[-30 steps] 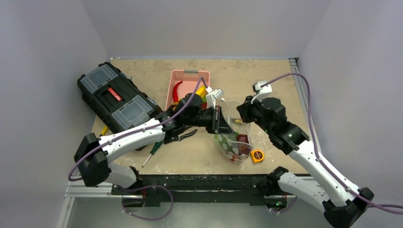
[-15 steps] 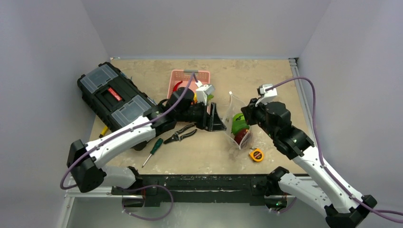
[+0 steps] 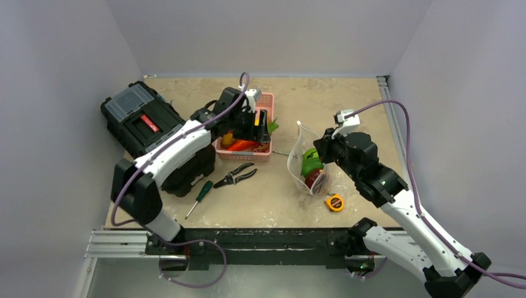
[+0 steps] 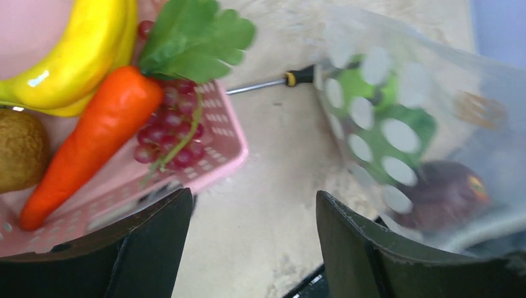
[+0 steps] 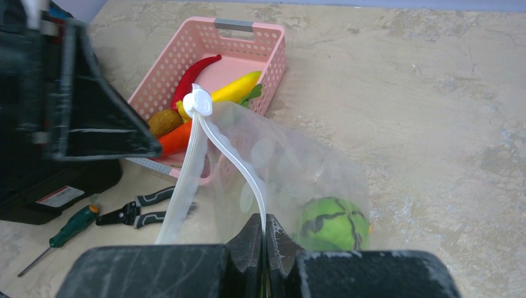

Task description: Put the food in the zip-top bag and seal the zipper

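on the mottled beige table, nearest the arm bases, lie one yellow tape measure, one green-handled screwdriver and one pair of black pliers. the right gripper is pressed together on the whitish zipper, holding the clear, dotted zip-top bag upright at centre-right; one green ball and one dark red piece sit inside. the left gripper is spread, empty, over the pink slotted basket holding one carrot, one banana, one kiwi, one chilli. pale grey walls close the room.

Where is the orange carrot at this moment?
In the left wrist view the carrot lies at the left, inside the pink basket, between the kiwi and the grapes.
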`<state>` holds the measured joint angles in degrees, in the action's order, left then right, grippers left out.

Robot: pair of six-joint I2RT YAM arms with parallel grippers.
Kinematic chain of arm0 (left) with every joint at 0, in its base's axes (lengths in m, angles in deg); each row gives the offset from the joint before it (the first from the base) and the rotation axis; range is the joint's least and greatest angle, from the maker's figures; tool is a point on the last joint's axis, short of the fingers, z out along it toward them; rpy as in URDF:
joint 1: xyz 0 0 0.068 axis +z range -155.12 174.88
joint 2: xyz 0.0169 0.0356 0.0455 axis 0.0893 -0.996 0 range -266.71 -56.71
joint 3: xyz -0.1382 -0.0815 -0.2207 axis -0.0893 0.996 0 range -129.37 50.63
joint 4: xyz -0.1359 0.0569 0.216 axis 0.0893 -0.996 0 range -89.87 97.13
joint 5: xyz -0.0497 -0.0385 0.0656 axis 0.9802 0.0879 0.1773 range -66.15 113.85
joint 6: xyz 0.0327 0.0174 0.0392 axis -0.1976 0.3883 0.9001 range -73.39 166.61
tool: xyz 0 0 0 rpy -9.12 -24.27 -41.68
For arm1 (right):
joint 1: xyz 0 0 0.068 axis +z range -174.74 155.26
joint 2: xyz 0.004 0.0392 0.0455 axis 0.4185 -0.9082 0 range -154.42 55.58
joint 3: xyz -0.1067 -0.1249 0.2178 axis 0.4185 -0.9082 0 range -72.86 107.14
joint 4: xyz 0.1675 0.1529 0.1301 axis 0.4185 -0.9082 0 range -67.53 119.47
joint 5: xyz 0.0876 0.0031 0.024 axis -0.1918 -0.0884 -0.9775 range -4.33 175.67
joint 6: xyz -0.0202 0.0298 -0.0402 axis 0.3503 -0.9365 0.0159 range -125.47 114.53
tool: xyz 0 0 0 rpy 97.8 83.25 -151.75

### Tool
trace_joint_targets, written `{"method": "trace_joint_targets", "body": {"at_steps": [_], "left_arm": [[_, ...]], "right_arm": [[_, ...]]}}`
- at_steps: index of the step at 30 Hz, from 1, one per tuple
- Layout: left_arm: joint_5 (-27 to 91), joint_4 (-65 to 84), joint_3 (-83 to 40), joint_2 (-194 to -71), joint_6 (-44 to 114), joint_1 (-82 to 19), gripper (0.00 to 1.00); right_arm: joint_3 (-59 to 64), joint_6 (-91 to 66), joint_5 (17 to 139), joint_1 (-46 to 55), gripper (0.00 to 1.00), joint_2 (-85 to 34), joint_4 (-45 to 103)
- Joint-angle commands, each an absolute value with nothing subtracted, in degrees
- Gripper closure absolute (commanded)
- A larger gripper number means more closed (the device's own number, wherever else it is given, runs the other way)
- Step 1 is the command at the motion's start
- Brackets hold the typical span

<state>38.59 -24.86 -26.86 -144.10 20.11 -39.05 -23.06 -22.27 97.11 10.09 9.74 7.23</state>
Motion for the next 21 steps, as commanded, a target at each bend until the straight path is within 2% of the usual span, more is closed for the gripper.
{"method": "trace_joint_targets", "body": {"at_steps": [1,6,10,16,21], "left_arm": [[33.5,-30.7,-34.6,-153.2,24.7,-37.1,0.29],[31.0,-36.7,-43.4,-163.0,26.2,-37.1,0.38],[29.9,-38.0,-45.5,-168.0,25.9,-37.0,0.38],[27.3,-39.5,-45.1,-171.9,25.7,-37.0,0.35],[30.9,-35.1,-38.0,-169.9,24.1,-37.2,0.43]], "right_arm": [[-21.4,-21.2,97.6,10.1,1.0,10.3,9.4],[-21.3,-21.1,97.4,10.1,1.0,10.7,9.2],[-21.9,-21.4,97.2,10.1,1.0,10.8,9.4],[-21.9,-21.4,97.1,10.1,1.0,11.0,9.4],[-22.3,-21.4,96.9,10.1,1.0,10.9,10.0]]}}
